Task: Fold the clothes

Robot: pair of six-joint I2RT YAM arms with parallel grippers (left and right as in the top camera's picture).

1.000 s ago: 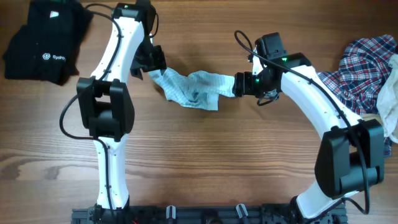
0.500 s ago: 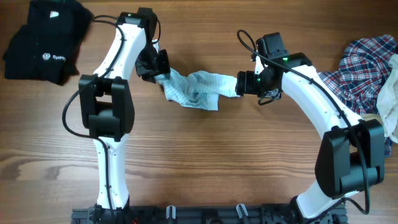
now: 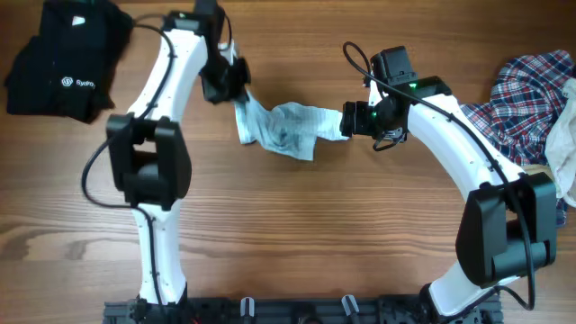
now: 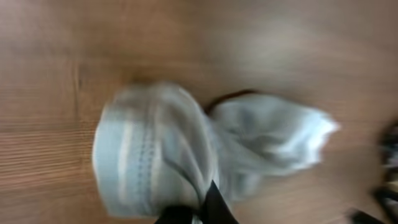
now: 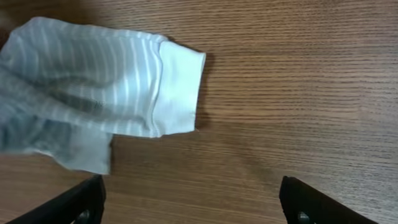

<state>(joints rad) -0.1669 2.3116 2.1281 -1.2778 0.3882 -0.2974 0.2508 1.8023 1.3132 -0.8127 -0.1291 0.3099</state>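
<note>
My left arm stretches across the wooden table point(image 3: 297, 234), its gripper point(image 3: 238, 90) pinched shut on one end of the small pale-blue, finely striped garment point(image 3: 283, 130) lying mid-table. My right gripper point(image 3: 346, 120) stands wide open just beside its white cuff point(image 5: 180, 93). The black garment point(image 3: 63, 58) far left bears a white logo with lettering too small to read, and the red-blue-white plaid shirt point(image 3: 526, 99) and beige piece point(image 3: 565, 135) lie heaped far right.

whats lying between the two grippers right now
The pale-blue striped garment, bunched, running from the left gripper, shut on one end, to the open right gripper near its other end. The overhead view shows it.
</note>
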